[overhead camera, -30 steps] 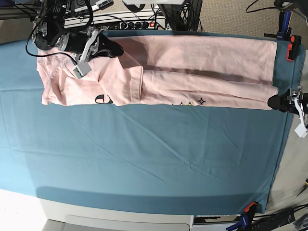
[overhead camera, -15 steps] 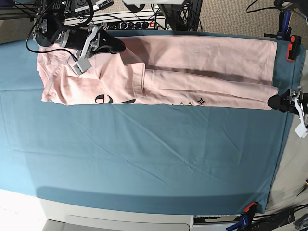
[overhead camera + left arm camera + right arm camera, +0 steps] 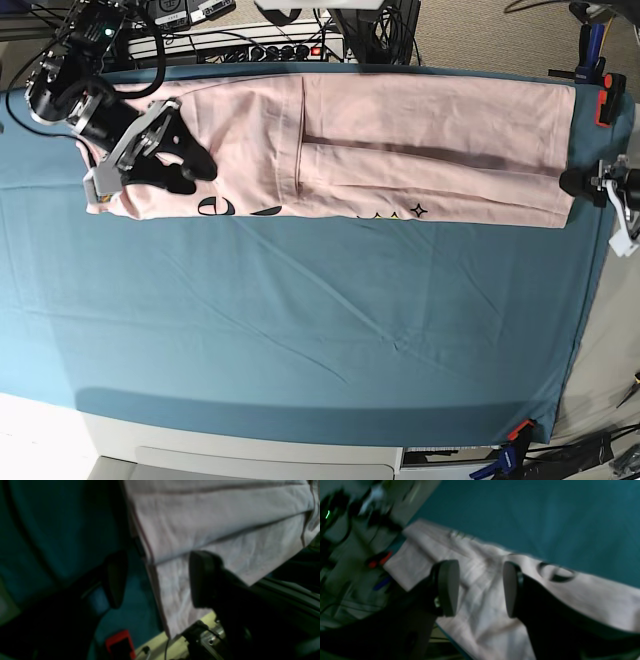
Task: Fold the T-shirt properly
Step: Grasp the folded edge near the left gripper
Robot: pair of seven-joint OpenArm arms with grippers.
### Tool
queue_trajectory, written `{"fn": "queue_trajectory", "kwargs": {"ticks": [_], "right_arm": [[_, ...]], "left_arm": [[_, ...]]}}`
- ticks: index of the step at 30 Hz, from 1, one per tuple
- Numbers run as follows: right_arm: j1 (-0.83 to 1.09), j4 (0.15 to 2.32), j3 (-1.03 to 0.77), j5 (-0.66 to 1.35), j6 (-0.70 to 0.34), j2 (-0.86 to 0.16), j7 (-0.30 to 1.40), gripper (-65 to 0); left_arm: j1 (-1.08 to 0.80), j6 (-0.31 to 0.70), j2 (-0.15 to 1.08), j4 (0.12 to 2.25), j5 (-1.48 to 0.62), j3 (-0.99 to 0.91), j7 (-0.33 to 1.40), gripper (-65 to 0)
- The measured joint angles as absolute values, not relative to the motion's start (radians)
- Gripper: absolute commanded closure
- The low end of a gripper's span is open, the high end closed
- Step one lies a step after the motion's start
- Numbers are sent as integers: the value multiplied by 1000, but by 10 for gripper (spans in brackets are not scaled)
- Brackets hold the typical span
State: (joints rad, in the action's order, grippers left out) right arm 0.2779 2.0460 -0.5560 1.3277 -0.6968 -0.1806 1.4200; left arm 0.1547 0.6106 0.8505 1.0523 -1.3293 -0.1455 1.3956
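Observation:
The pale pink T-shirt (image 3: 420, 140) lies folded into a long band along the back of the table, with black print (image 3: 212, 207) showing at its front edge. My right gripper (image 3: 200, 166) hovers over the shirt's left end. In the right wrist view it (image 3: 480, 590) is open and empty above the pink cloth (image 3: 480, 555). My left gripper (image 3: 568, 183) is at the shirt's right end. In the left wrist view it (image 3: 158, 578) is open and straddles the shirt's edge (image 3: 212, 517), one finger (image 3: 202, 577) over the shirt and the other over the table cloth.
The teal-blue table cloth (image 3: 300, 320) covers the table. Red clamps hold it at the back right (image 3: 608, 100) and front right (image 3: 518, 432). Cables and equipment (image 3: 270, 40) crowd the back edge. A red clamp (image 3: 120, 642) shows below my left gripper.
My right gripper has moved from the shirt's back edge toward the front left. The shirt's left part now lies flatter. My left gripper has shifted slightly toward the back.

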Motion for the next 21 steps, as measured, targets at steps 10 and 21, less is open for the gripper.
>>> {"fn": "queue_trajectory", "kwargs": {"ticks": [10,21], "right_arm": [[261,2046,-561,1280,-697,-166,1418,-294],[260,2046,-561,1280,-697,-166,1417,-294]], "left_arm": [[156,611,837,877,-1451,-149,1394,-391],[167,626,741,839,-1486,-236,1385,-390]]}}
